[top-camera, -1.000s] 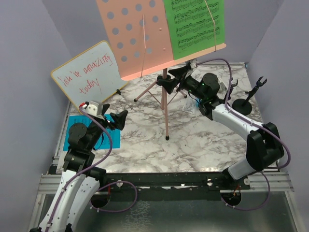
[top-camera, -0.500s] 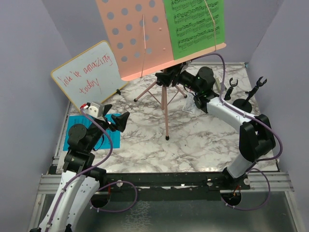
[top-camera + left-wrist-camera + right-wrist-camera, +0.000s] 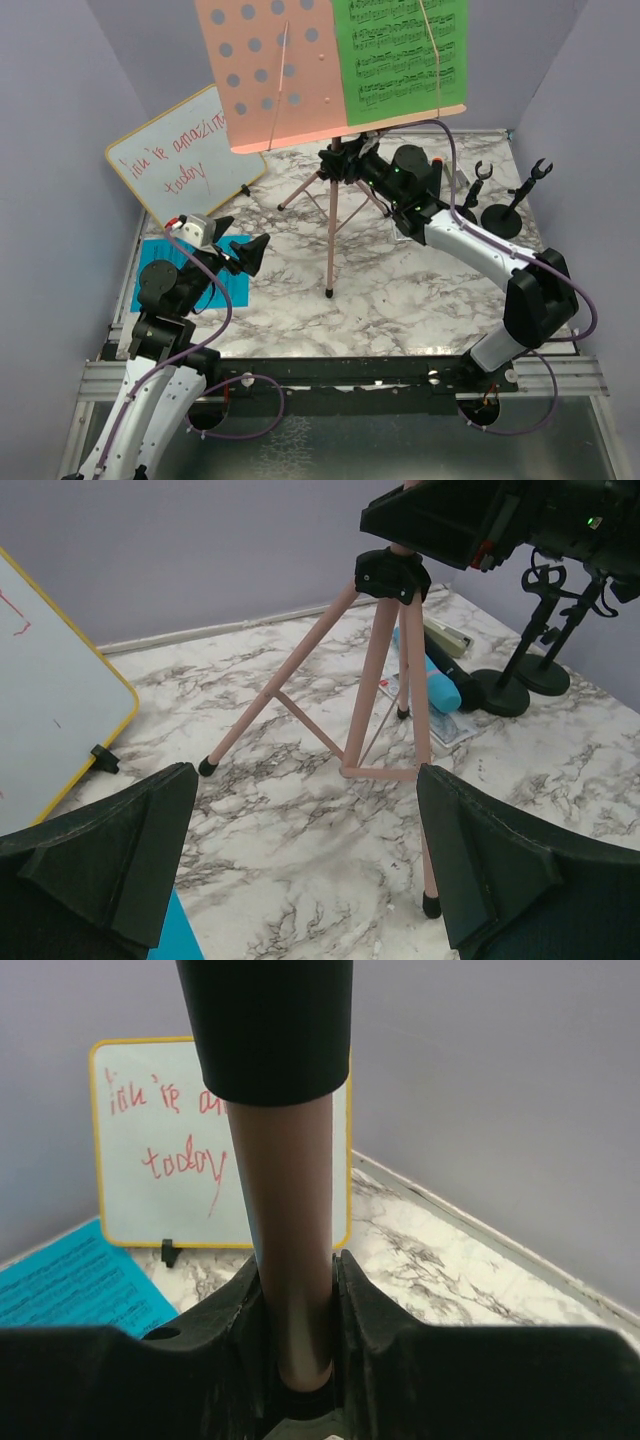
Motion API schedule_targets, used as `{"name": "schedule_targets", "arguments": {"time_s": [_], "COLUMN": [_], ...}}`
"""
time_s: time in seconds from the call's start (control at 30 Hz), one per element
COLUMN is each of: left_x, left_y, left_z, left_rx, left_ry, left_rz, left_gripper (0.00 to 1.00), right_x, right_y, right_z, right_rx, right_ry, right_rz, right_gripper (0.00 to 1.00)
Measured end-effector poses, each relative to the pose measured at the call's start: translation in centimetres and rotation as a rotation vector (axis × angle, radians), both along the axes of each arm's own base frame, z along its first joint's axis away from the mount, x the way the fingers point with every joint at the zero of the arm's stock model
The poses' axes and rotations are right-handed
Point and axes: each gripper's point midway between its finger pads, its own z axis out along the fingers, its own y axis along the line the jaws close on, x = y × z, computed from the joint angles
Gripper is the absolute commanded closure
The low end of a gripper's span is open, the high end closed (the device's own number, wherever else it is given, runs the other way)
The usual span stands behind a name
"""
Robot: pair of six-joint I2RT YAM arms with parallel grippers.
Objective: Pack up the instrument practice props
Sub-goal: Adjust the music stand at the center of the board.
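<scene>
The pink tripod music holder stands mid-table with a green music sheet on its perforated tray. My right gripper is shut on its pole just under the black collar, both jaws pressed against the tube. The left gripper hangs open over bare marble in front of the tripod legs, nothing between its fingers. A blue music sheet lies at the left edge. A blue microphone lies behind the legs. Two black mic holders stand at the right rear.
A yellow-framed whiteboard with red writing leans at the back left, near one tripod foot. Light purple-grey walls close in the table on three sides. Papers lie under the microphone behind the tripod.
The right gripper has closed onto the tripod pole. The whole music holder has shifted to the left and its tray has tilted. The left arm has barely moved.
</scene>
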Motion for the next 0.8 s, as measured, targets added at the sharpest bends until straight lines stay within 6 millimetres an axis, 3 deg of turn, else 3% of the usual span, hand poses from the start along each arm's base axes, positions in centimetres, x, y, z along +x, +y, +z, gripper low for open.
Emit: {"name": "schedule_targets", "arguments": {"time_s": [0.2, 0.4, 0.5, 0.8], "left_x": [-0.2, -0.3, -0.3, -0.3], "left_y": [-0.1, -0.3, -0.3, -0.3], "left_z": [0.2, 0.1, 0.1, 0.1], "left_rx": [-0.002, -0.002, -0.002, -0.003], "left_ry": [-0.006, -0.006, -0.006, -0.006], "left_rz": [-0.006, -0.012, -0.012, -0.011], "left_gripper": [0.01, 0.01, 0.01, 0.01], "right_x": [0.2, 1.2, 0.9, -0.6], "right_y": [-0.4, -3.3, -3.9, -2.8], "right_z": [0.0, -0.1, -0.2, -0.4], "right_rx": [0.011, 0.021, 0.022, 0.025], "right_ry": [0.022, 0.023, 0.021, 0.024], "right_rz": [-0.175, -0.364, -0.432, -0.545], "right_gripper": [1.00, 0.99, 1.00, 1.00]}}
